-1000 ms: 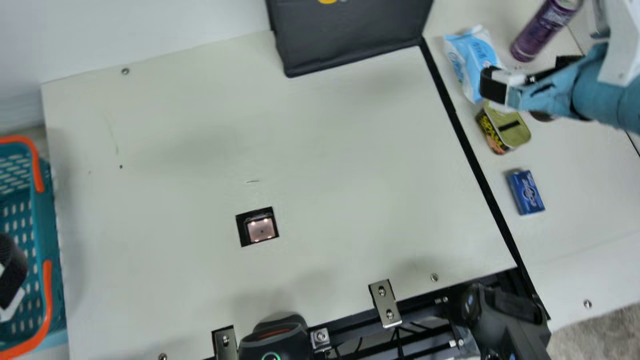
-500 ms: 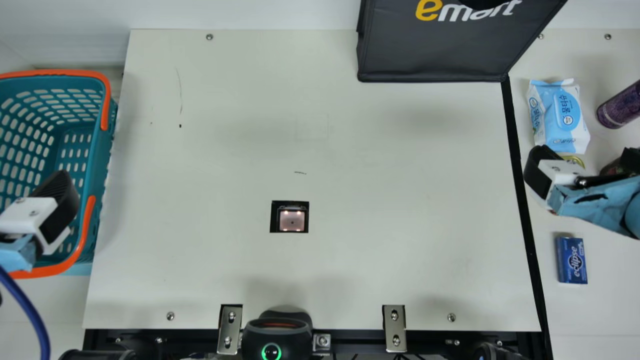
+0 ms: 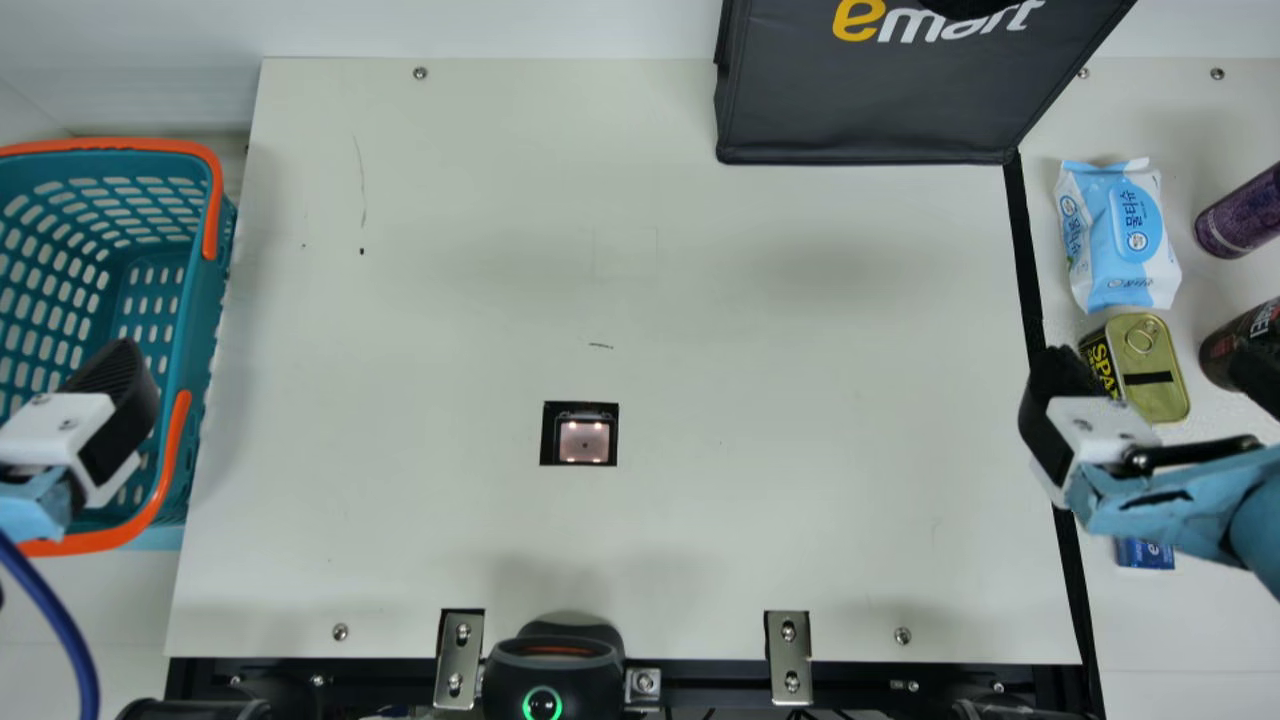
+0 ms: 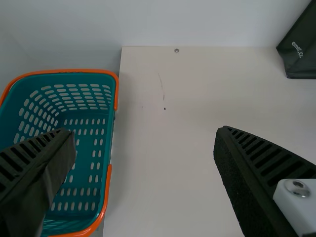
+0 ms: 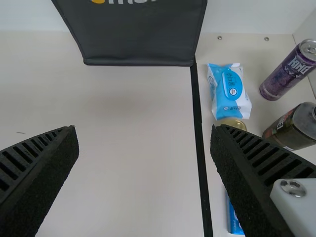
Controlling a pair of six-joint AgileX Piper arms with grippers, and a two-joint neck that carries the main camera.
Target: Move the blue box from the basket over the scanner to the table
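The blue box [image 3: 1144, 553] lies on the right-hand table panel, partly covered by the right arm in the main view; in the right wrist view a strip of the blue box [image 5: 233, 217] shows beside one finger. My right gripper [image 3: 1155, 370], fingers spread, is above the tin and farther back than the box; its wrist view shows the open gripper [image 5: 143, 131] holding nothing. My left gripper [image 3: 75, 430] is over the teal basket [image 3: 186, 345]; in its wrist view the left gripper [image 4: 144, 133] is open too. The scanner window [image 3: 584, 441] is set in the table.
A black bag [image 3: 870, 100] stands at the back. On the right panel are a wipes pack [image 3: 1120, 235], a gold-lidded tin [image 3: 1155, 375], a purple can [image 3: 1240, 212] and a dark bottle [image 3: 1235, 345]. A round black device [image 3: 550, 675] sits at the front edge.
The camera view has turned since the earliest picture. Over the last half second my right gripper has come forward, uncovering the tin and covering part of the blue box; my left gripper has stayed still.
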